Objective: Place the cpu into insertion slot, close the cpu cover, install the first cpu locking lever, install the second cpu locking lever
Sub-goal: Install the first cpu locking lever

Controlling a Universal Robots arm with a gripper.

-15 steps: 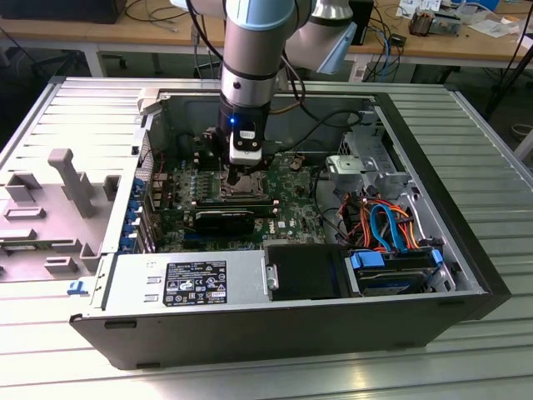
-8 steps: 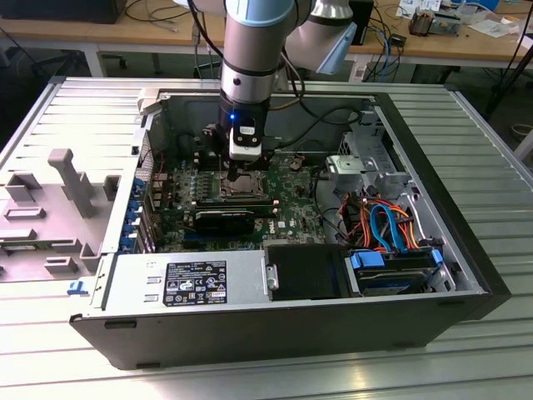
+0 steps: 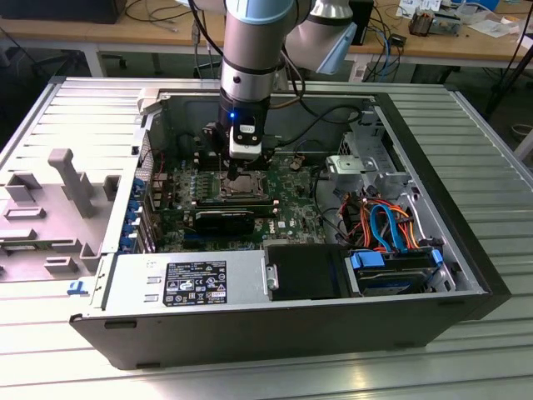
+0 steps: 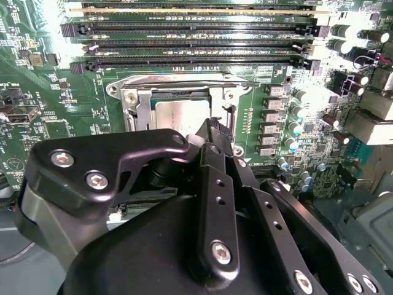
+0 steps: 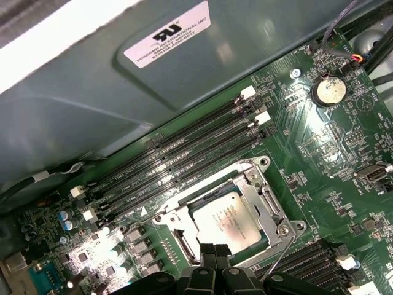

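The cpu lies flat in the slot on the green board, beside the long memory slots. The cover appears to lie down around it, so the silver top shows through its window. The hand hovers just over the socket with its fingertips pressed together and nothing visibly between them. A thin wire lever rises just beside it. The chip is probably light, stiff and thin, with a slick metal top and delicate contacts beneath, so it is best taken by two opposite edges and never pushed sideways. The cover looks like springy sheet metal, best pressed on its frame. The lever is likely stiff, best taken at its free end. Faint print covers the chip's top. A white label with black print sits on the case wall, and another label is on the power supply.
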